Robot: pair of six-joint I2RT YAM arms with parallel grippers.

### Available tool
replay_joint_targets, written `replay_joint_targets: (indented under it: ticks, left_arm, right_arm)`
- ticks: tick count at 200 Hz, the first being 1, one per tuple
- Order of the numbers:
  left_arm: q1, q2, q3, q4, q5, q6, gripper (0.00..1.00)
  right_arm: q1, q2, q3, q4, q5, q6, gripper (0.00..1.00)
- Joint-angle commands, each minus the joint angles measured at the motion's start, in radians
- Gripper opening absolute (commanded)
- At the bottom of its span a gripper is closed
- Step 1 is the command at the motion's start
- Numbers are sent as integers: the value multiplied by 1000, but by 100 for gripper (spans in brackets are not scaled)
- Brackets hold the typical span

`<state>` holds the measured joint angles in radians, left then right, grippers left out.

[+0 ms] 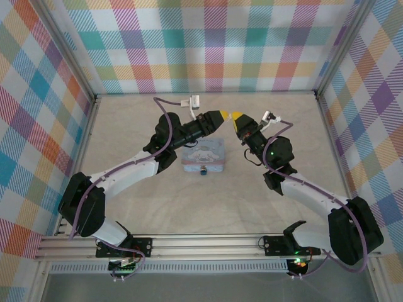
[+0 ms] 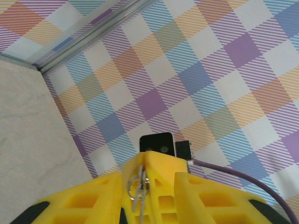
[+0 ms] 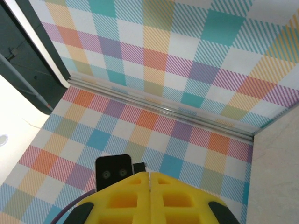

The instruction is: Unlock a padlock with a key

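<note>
The pale marbled desk (image 1: 189, 207) lies bare along its left, right and near edges, closed in by plaid walls (image 1: 208, 44). A blue tin (image 1: 203, 154) sits mid-desk, and the padlock (image 1: 204, 170) lies against its near side. Toward the far edge the left pincer (image 1: 221, 116) and right pincer (image 1: 236, 117) meet tip to tip. The left wrist view alone shows the key (image 2: 138, 189) on its ring, grasped in the clenched right pincer. The left fingers (image 2: 84, 200) flank it; whether they grip, I cannot tell.
</note>
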<state>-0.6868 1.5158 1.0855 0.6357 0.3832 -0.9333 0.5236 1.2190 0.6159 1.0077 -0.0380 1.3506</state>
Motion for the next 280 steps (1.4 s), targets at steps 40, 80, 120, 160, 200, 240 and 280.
replay_joint_targets:
  ticks: [40, 80, 120, 160, 200, 240, 280]
  left_arm:
    - [-20, 13, 48, 45, 22, 13, 26]
    - [-20, 17, 56, 36, 25, 19, 12]
    - [-20, 14, 69, 0, 22, 42, 0]
    - [-5, -32, 119, -248, 19, 148, 0]
    - [37, -33, 274, -743, 117, 329, 0]
    - [69, -8, 361, -1084, 192, 470, 0]
    - [103, 26, 366, -1150, 322, 501, 0]
  right_arm:
    - [6, 23, -13, 94, -4, 19, 0]
    - [6, 30, -12, 96, -9, 20, 0]
    - [6, 28, -16, 92, -11, 14, 0]
    - [-32, -61, -55, -107, -44, -18, 46]
    - [-171, -284, -51, -626, -133, -223, 58]
    - [-295, -320, 107, -1069, -332, -511, 59]
    - [-317, -153, 257, -1169, -677, -694, 45]
